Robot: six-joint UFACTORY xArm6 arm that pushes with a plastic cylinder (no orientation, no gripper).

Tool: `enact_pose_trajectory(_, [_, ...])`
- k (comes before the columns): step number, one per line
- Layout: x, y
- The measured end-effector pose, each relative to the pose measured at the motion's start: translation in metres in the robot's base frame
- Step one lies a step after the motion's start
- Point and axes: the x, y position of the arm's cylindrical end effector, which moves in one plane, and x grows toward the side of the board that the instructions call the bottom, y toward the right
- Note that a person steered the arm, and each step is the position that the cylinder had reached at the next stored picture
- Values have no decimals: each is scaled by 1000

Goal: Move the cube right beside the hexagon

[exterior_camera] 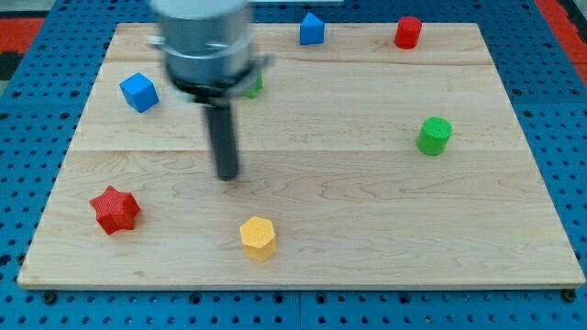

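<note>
A blue cube [138, 92] sits at the view's upper left of the wooden board [367, 229]. A yellow hexagon [258, 237] sits near the view's bottom, left of centre. My tip [227, 175] is on the board between them, to the right of and below the cube and above the hexagon, touching neither. The arm's grey body [204, 41] looms above the rod and is blurred.
A red star [115, 209] lies at the view's lower left. A green cylinder [434, 136] stands at the right. A red cylinder [408, 32] and a blue block [312, 28] are at the top. A green block [253, 87] is partly hidden behind the arm.
</note>
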Motion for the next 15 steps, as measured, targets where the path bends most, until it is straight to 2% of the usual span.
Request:
enact_pose_trajectory(1, [-15,-86])
enact_pose_trajectory(3, [-89,-144])
enact_pose_trajectory(4, [-123,-138])
enact_pose_trajectory(5, [-124,-98])
enact_pose_trajectory(6, [-151,-94])
enact_pose_trajectory(7, [-153,-67])
enact_pose_trajectory(8, [-114,-2])
enact_pose_trajectory(9, [-96,52])
enact_pose_trajectory(10, [-104,73])
enact_pose_trajectory(13, [4,133])
enact_pose_trajectory(14, [30,117])
enact_pose_trajectory(15, [39,161])
